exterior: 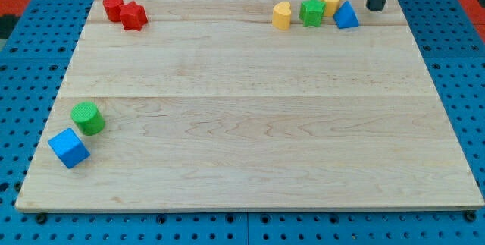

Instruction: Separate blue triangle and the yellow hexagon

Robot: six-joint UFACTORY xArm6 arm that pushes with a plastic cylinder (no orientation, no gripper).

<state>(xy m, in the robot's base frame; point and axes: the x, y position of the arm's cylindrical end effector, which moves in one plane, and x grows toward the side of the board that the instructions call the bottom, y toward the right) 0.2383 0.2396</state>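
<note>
The blue triangle [346, 16] stands near the view's top right on the wooden board [250, 124]. The yellow hexagon [330, 1] touches it on its upper left. A green star-shaped block [311, 12] sits against the hexagon's left, and a yellow heart-shaped block [282, 16] lies just left of that. My tip [376, 7] is a dark rod end standing a short way to the right of the blue triangle, apart from it.
A red cylinder [113, 7] and a red star-shaped block [134, 16] sit together at the top left. A green cylinder [88, 117] and a blue cube [69, 148] lie at the bottom left. The board rests on a blue pegboard.
</note>
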